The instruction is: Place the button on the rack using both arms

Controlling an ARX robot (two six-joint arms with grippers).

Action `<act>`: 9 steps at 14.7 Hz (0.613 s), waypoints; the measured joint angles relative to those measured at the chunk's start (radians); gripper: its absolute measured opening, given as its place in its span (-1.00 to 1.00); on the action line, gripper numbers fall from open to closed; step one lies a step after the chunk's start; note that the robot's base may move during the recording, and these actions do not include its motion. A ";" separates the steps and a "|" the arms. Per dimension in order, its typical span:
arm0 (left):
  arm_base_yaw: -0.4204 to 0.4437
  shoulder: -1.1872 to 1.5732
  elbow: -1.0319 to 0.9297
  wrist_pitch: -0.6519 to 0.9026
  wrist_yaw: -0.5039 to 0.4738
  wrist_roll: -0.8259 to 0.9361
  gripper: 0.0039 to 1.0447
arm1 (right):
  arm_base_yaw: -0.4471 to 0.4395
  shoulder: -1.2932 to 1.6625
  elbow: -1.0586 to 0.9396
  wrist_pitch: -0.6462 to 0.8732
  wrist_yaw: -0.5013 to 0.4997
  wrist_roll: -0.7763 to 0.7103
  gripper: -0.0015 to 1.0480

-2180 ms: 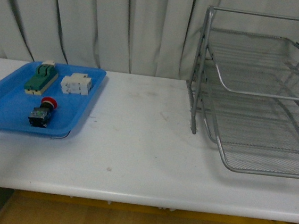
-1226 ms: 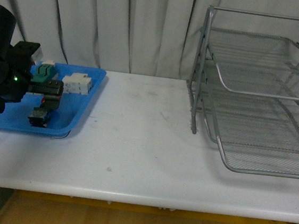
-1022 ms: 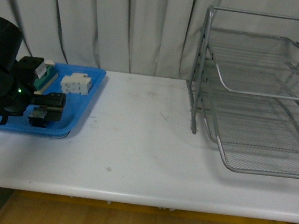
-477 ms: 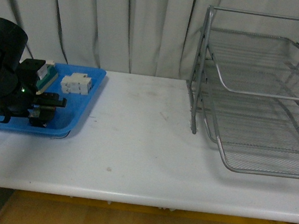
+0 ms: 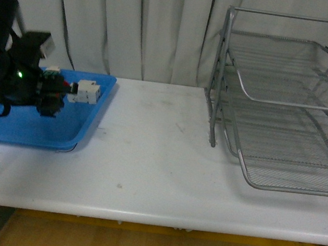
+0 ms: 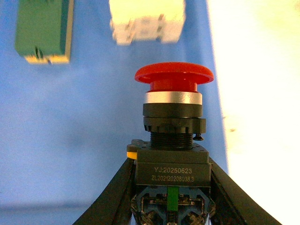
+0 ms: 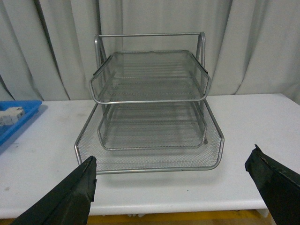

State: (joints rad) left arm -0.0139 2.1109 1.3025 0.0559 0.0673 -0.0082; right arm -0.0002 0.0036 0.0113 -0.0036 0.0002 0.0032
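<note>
Two claws: the left claw grips the red-capped, silver-collared push button by its black body over the flat blue plastic tray; the right claw gapes wide, facing the silver wire-mesh two-tier rack on the white desk.

Free tabletop between blue tray and rack; rack tiers open-fronted.

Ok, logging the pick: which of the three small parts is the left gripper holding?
The red-capped push button; the green switch block and white terminal block lie on the blue tray.
</note>
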 joint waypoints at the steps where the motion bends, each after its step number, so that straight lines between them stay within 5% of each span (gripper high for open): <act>1: -0.010 -0.135 -0.093 0.060 0.028 -0.010 -0.31 | 0.000 0.000 0.000 0.000 0.000 0.000 0.87; 5: -0.065 -0.627 -0.543 0.185 -0.008 0.039 -0.31 | 0.000 0.000 0.000 0.000 0.000 0.000 0.87; 9: -0.074 -0.763 -0.750 0.201 -0.050 0.045 -0.31 | 0.000 0.000 0.000 0.000 0.000 0.000 0.87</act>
State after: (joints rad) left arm -0.0879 1.3479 0.5526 0.2573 0.0174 0.0364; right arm -0.0002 0.0036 0.0113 -0.0036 0.0002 0.0032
